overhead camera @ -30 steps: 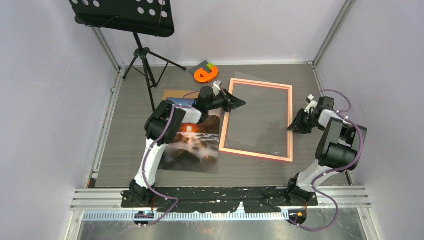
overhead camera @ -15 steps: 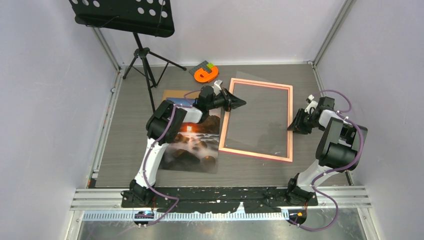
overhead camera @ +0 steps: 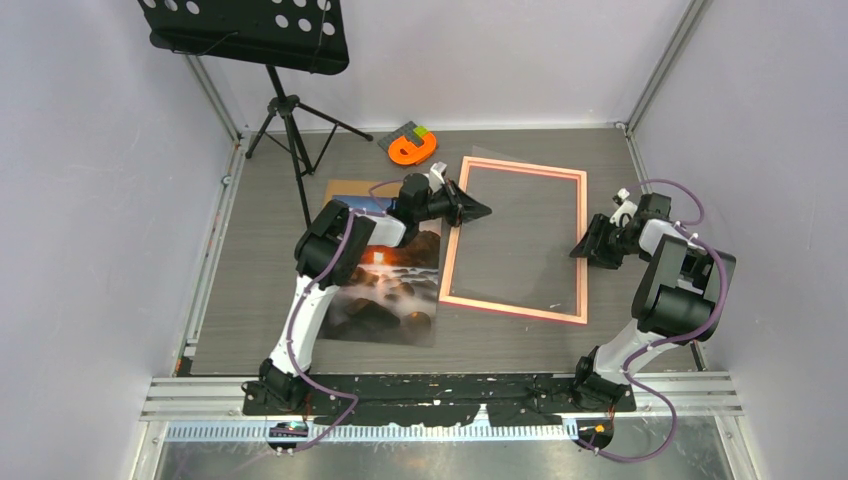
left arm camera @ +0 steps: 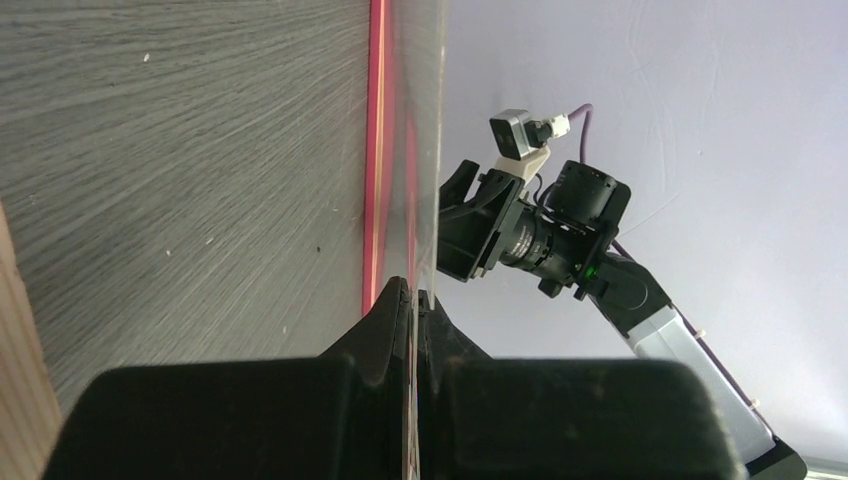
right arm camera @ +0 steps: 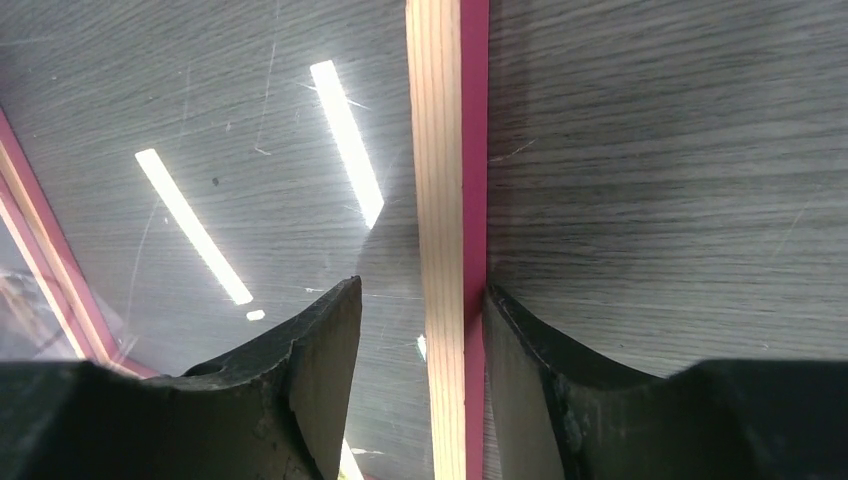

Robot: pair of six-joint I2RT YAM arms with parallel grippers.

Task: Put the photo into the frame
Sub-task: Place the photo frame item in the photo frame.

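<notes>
The photo (overhead camera: 385,285), a sunset seascape, lies flat on the table under my left arm. To its right lies the pink-edged frame (overhead camera: 510,305), with a clear sheet (overhead camera: 520,235) over its opening. My left gripper (overhead camera: 484,209) is at the frame's left rail, shut on the edge of the clear sheet (left arm camera: 425,150), which passes between its fingertips (left arm camera: 396,300). The right gripper (overhead camera: 578,250) is open and straddles the frame's right rail (right arm camera: 447,200), one finger on each side, the outer one touching it.
A brown backing board (overhead camera: 345,188) sticks out behind the photo. An orange tape-like object (overhead camera: 412,146) lies at the back. A music stand (overhead camera: 285,110) stands at the back left. Grey walls close the table on three sides.
The right gripper's jaws have spread apart and let go of the frame's right rail. The left arm has barely moved and keeps its hold.
</notes>
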